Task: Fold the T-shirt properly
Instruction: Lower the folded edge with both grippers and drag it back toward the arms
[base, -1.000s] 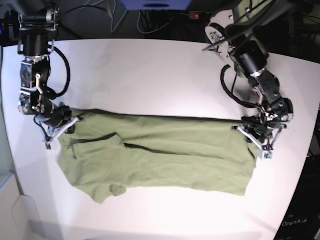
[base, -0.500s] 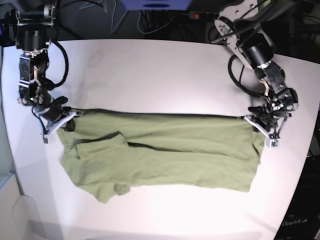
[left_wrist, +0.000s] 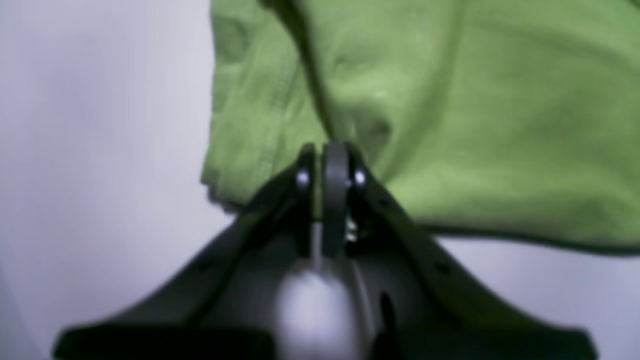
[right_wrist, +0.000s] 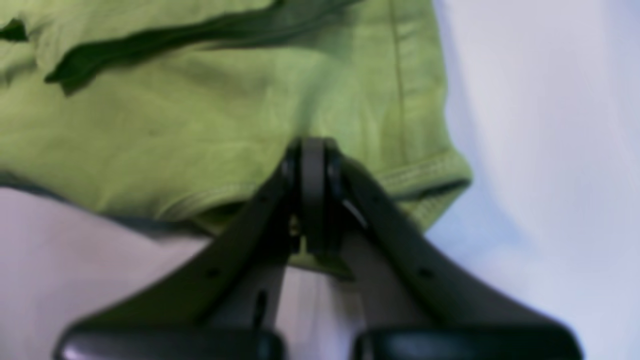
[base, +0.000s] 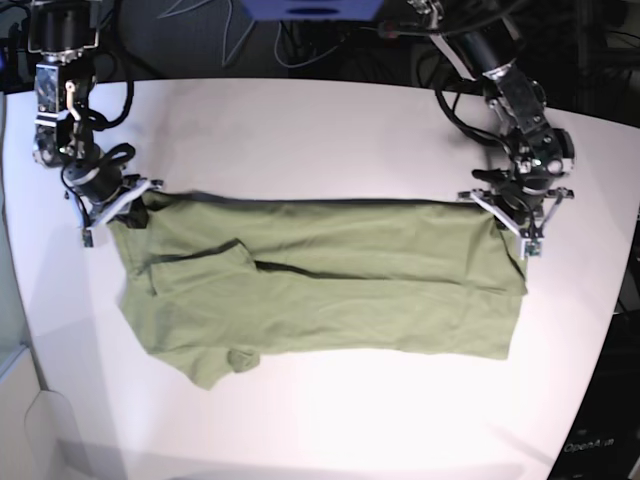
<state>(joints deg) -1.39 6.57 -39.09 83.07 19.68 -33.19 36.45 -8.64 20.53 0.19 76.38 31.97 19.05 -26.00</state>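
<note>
While both your claws, the left gripper (base: 512, 222) and right gripper (base: 112, 205), pinch the far corners of the wrinkled olive-green cotton T-shirt (base: 320, 285) spread across the white table (base: 300, 130), you are dragging it by that edge toward the far side of the table.

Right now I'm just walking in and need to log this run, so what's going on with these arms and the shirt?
A two-arm robot is folding a green T-shirt on a white table. The left gripper is shut on one far corner of the shirt, the right gripper on the other. The far edge is stretched straight between them; the rest lies on the table, one sleeve folded over.
</note>
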